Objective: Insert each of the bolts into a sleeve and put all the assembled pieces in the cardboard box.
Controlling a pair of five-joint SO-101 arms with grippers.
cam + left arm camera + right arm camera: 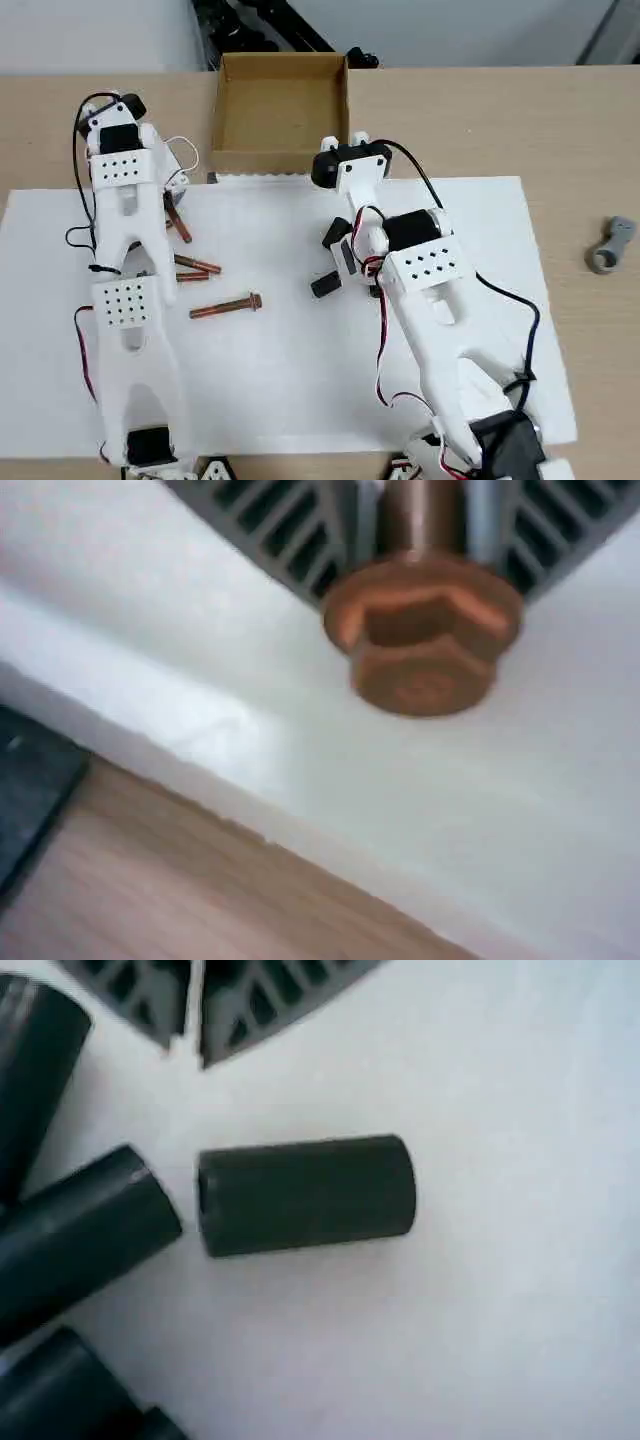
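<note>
Gripping a copper bolt (420, 640) by its shank, the left fingers (270, 525) are clenched, its head jutting past their tips down toward the white sheet (280, 370). The right fingers (270, 990), closed on nothing, hang near a black sleeve (305, 1195) lying apart from them.

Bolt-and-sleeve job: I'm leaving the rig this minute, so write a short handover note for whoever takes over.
Left gripper: shut on a bolt, head pointing at the white sheet near its edge.
Right gripper: shut, empty, above loose sleeves lying on the sheet.
Three more bolts lie loose on the sheet; the cardboard box shows nothing inside.
Done: one bolt gripped, none sleeved.
Left: every insertion, then boxing all pieces.
</note>
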